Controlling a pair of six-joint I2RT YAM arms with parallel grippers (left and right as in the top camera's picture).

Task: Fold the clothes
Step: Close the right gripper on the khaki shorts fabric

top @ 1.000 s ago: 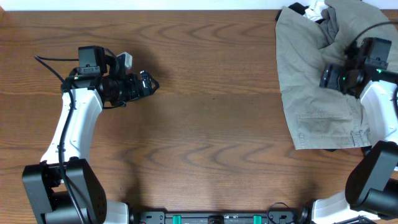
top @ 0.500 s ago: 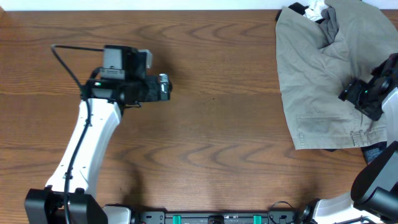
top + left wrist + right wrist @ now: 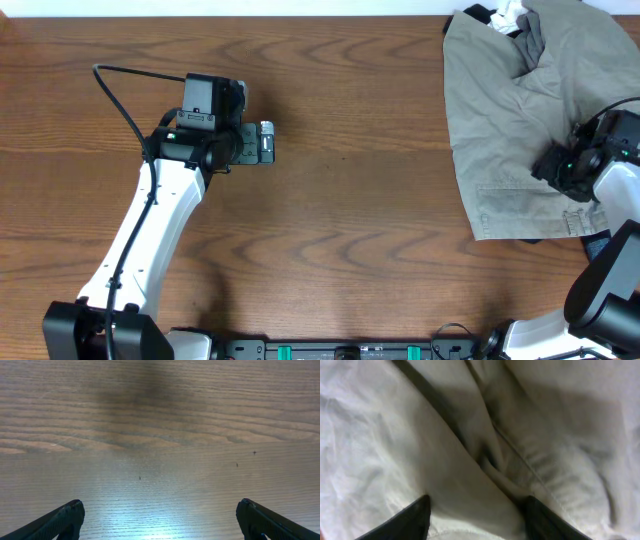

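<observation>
The clothes [image 3: 510,120] are lying rumpled at the table's [image 3: 350,250] far right corner, with a darker garment [image 3: 532,38] bunching at their far edge. The right gripper [image 3: 553,168] is pressing down on the clothes near the table's right edge. Its fingers [image 3: 415,517] are straddling a raised ridge of cloth, and it cannot be told whether they are pinching it. The left gripper [image 3: 268,142] is hovering over bare wood left of the table's middle, its fingers [image 3: 65,517] spread wide and holding nothing.
</observation>
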